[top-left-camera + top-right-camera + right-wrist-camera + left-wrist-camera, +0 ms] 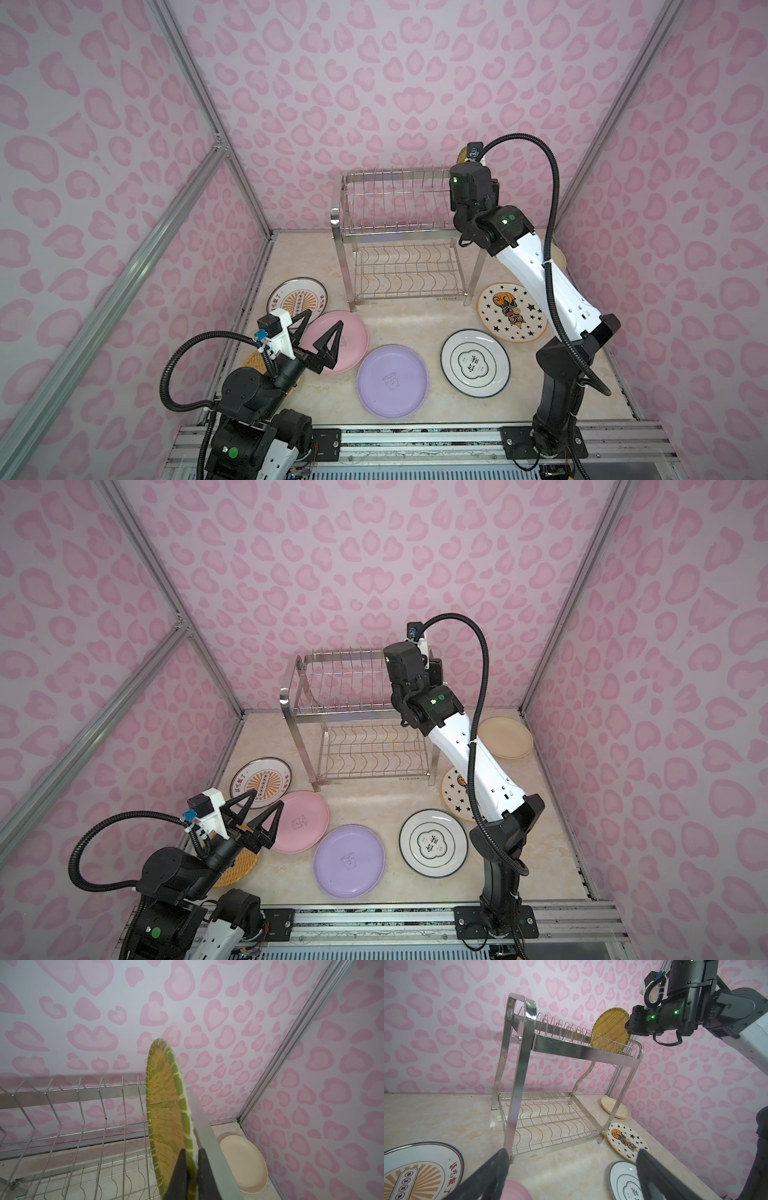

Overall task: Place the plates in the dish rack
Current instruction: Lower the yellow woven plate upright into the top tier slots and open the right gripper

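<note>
Plates (392, 380) mostly lie flat on the worktop (399, 328). Left pincer (324, 318) gapes wide above the pink plate (347, 347), holding nothing. We read "SUS304" on the dish rack (399, 232). At its upper tier's right end, the right pincer (192, 1153) clamps a woven yellow plate (164, 1105) on edge. Next, we judge: seat it between prongs, then release.

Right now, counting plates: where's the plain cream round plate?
The plain cream round plate lies at the table's back right in a top view, beside the steel wire dish rack.

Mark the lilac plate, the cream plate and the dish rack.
lilac plate (392, 381): in a top view, centre.
cream plate (243, 1161): right wrist view, inner face.
dish rack (571, 1048): left wrist view, upper front rail.
</note>
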Controlling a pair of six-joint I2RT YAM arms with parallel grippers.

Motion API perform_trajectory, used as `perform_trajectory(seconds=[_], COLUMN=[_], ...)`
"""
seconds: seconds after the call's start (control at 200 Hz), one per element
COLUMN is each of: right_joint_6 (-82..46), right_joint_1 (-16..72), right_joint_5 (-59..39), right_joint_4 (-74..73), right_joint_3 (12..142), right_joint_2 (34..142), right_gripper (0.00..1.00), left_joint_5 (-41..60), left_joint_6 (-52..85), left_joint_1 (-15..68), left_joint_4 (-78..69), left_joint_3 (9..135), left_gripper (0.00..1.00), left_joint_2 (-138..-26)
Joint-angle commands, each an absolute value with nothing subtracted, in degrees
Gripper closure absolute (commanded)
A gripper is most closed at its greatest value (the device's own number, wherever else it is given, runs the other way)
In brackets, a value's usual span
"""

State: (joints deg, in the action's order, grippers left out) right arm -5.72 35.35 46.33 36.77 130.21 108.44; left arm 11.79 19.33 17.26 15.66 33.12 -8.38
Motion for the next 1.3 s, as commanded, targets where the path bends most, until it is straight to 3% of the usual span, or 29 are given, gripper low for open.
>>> perform_trajectory(seconds=[0.0, 0.18, 0.35, 0.465, 1.02, 1.295], right_joint_6=[-7.8, -8.6, -8.6, -8.4, -9.3, -10.6], right_joint_1=[34.8, 34.8, 35.0, 35.0, 36.1, 37.2], right_joint_5=[43.3, 42.0, 41.1, 41.1, 37.8, 32.6], right_joint_4=[36.6, 36.8, 36.4, 36.2, 37.1, 29.7], right_joint_3=[128.1, 127.4, 127.1, 127.6, 128.5, 111.1], right_joint_2=[108.1, 106.8, 105.3, 104.7, 99.4, 86.7], right_gripper=[1.00, 1.00, 0.76, 0.67, 0.34, 0.19], left_joint_5=[12.2, 12.0, 12.0, 12.0, 10.7, 6.2], left_joint_6=[19.3, 19.5, 19.6, 19.5, 20.6, 25.5], left_joint_1=[17.3, 17.2, 17.2, 17.3, 17.2, 17.2], left_joint_4=[15.4, 15.5, 15.6, 15.6, 17.4, 23.2], left_joint_3=[33.4, 33.4, 33.4, 33.4, 34.1, 36.6], left_gripper=[0.03, 0.03, 0.03, 0.03, 0.03, 0.03], left_joint_2=[-8.3, -8.4, -8.6, -8.6, -9.2, -12.1])
